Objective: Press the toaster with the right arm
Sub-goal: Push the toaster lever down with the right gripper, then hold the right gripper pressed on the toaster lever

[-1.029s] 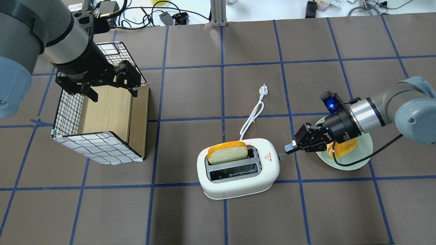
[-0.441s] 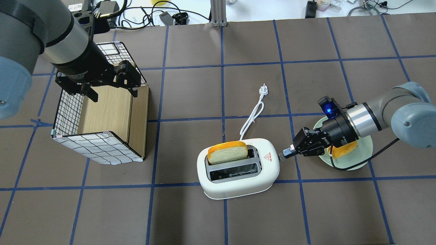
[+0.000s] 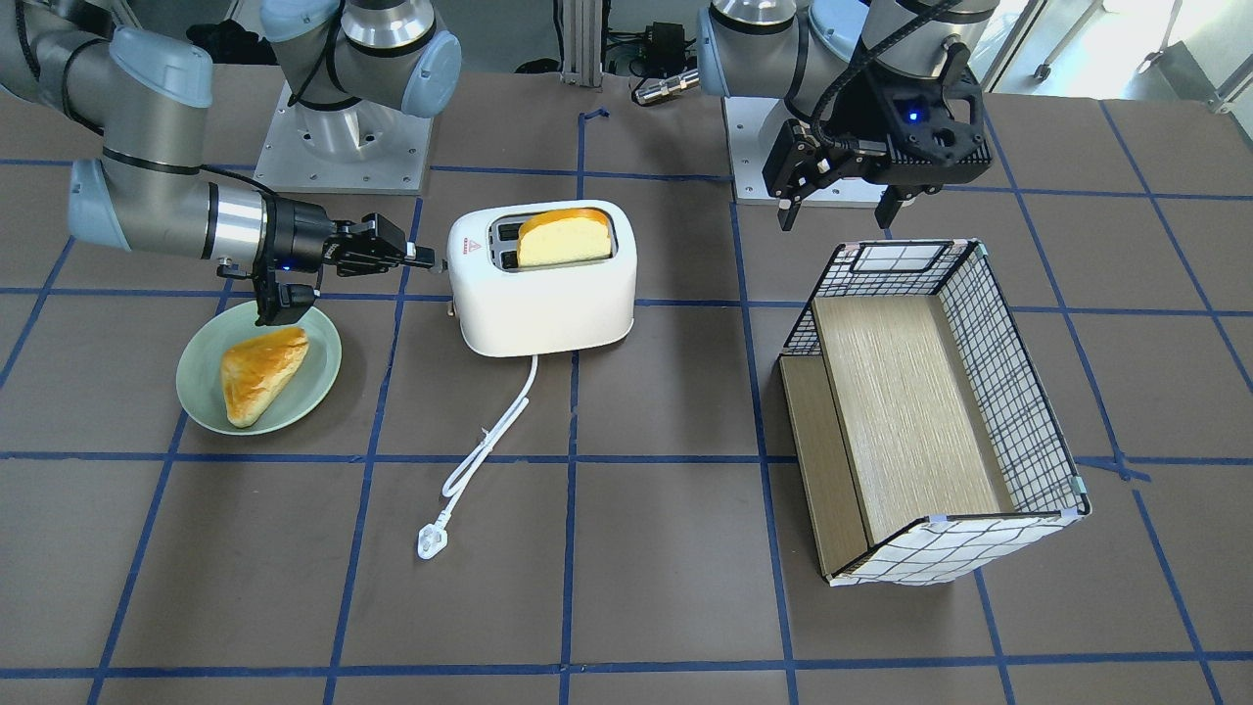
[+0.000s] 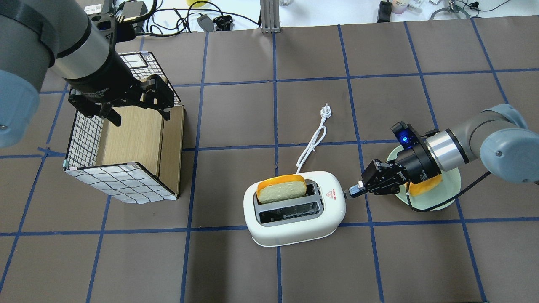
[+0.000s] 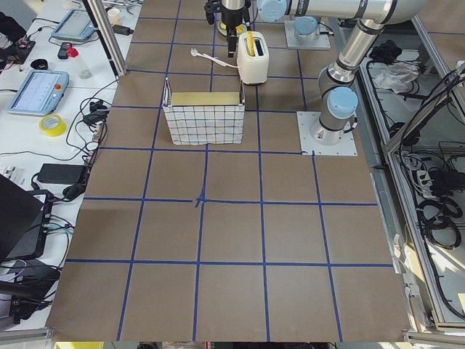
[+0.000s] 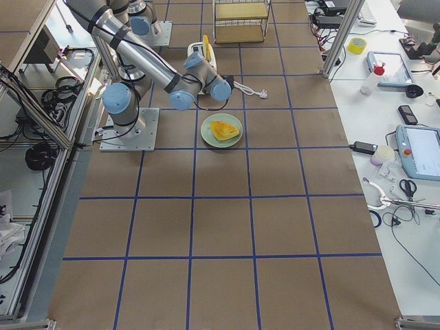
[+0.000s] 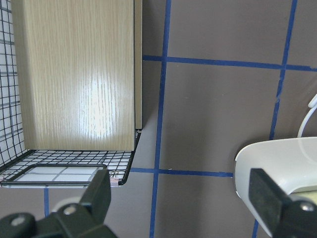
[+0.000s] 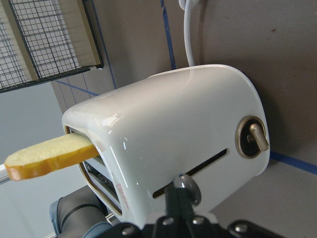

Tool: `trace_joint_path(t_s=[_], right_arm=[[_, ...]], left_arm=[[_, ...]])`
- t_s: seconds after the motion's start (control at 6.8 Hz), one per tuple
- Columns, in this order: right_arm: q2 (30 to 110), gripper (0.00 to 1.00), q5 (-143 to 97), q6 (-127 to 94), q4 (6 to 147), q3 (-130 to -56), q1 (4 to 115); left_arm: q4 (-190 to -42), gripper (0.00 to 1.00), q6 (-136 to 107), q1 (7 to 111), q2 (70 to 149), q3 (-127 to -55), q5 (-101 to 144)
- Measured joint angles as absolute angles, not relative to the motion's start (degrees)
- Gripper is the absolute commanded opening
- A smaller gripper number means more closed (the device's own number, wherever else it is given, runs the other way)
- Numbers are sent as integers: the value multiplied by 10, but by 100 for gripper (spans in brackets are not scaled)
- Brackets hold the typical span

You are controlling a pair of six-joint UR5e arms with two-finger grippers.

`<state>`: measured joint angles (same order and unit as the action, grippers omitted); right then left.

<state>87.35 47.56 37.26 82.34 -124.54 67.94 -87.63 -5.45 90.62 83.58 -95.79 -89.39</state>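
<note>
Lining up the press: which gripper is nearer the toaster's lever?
Right. The right gripper has its shut fingertips at the lever on the toaster end; the left gripper hangs open beside the wire basket, well away from it.

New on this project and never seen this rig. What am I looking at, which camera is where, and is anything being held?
Two robot arms are bolted at a table marked with a blue tape grid. Two pictures look down on it, one from behind the robot and one facing it. Two are taken from the table's ends, and two come from cameras on the wrists.

On the table are a white toaster with a bread slice standing in one slot, its cord lying unplugged, a green plate with a pastry, and a wire basket with a wooden insert.

The right gripper is shut, its tip at the toaster's side lever, seemingly touching it. The left gripper hangs open beside the basket. Neither holds anything.
</note>
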Motion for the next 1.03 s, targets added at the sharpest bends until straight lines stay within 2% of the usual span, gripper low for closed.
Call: trace_joint_path(t_s=[1.03], right_arm=[[847,0,483,374,865,-1260,679]], left_arm=[[-876,100,-54,906,836,-958,-894]])
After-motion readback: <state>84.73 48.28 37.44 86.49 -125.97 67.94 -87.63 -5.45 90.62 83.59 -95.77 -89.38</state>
